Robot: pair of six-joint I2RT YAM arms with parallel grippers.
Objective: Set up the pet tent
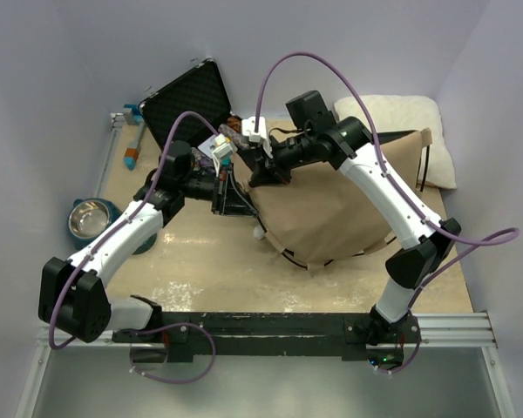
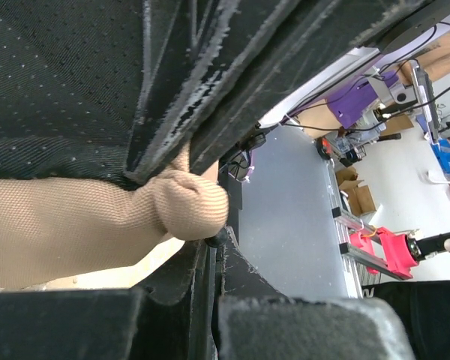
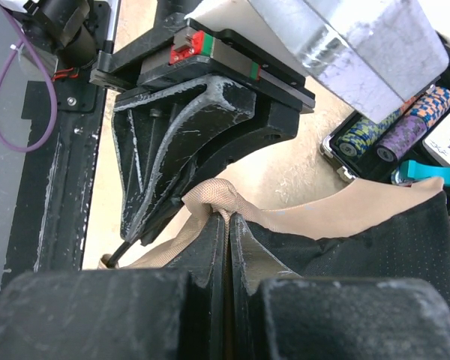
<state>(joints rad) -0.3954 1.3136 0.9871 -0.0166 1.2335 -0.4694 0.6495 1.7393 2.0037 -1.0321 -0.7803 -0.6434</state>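
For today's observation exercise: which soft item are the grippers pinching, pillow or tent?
The tent: tan, pinched by left gripper and right gripper. The white pillow is gripped by neither.

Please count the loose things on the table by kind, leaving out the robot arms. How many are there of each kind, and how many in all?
pet tent: 1
white pillow: 1
black hard case: 1
metal bowl: 1
blue tool with an orange tip: 1
Total: 5
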